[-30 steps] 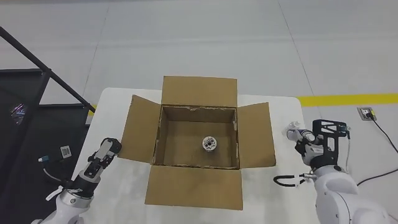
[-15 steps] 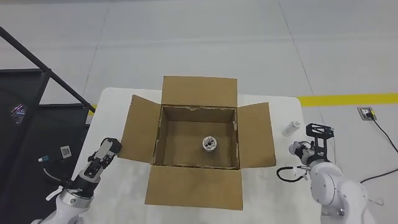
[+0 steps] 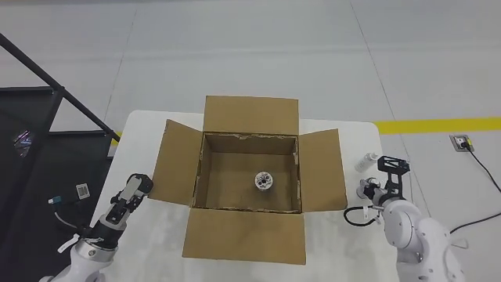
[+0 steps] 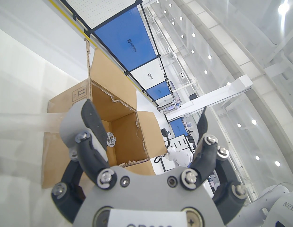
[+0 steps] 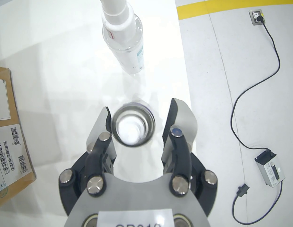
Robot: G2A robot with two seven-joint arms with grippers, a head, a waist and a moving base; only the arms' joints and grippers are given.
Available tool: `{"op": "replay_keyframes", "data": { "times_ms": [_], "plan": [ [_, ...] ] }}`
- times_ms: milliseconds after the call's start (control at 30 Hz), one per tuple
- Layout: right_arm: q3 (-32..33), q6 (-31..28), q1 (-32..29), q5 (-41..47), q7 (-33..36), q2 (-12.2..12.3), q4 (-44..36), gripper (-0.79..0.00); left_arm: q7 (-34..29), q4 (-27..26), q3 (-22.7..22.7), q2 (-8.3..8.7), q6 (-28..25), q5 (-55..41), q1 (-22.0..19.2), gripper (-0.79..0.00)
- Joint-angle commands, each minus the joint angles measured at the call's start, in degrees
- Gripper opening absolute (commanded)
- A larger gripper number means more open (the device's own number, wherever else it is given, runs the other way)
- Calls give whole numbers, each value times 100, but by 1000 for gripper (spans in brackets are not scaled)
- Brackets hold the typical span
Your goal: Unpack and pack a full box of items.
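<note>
The open cardboard box [image 3: 250, 178] sits mid-table with all flaps spread. One small round white item [image 3: 264, 179] lies on its floor, also seen past my left gripper as the round item [image 4: 111, 140]. A clear spray bottle [image 5: 122, 36] with a white cap stands on the table right of the box, the same bottle [image 3: 369, 159] as in the top view. My right gripper [image 5: 140, 109] hangs open just short of the bottle, and a small metal-rimmed can sits between its fingers. My left gripper [image 4: 145, 106] is open and holds nothing, left of the box [image 4: 113, 100].
The white table [image 5: 66, 48] ends close to the right of the bottle. Beyond that edge, a black cable [image 5: 267, 88] and a small grey unit [image 5: 270, 171] lie on the floor. A box flap [image 5: 9, 124] with labels lies beside the right gripper.
The right gripper has come down and opened wider, and has drawn back towards the robot and slightly towards the box. The left arm has not moved.
</note>
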Motion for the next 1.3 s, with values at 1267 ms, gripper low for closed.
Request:
{"op": "replay_keyframes", "data": {
  "times_ms": [1267],
  "plan": [
    [-4939, -127, 3924, 1582, 1148, -1064, 3582, -40, 0, 0, 0, 0, 0, 0, 0, 0]
  ]
}}
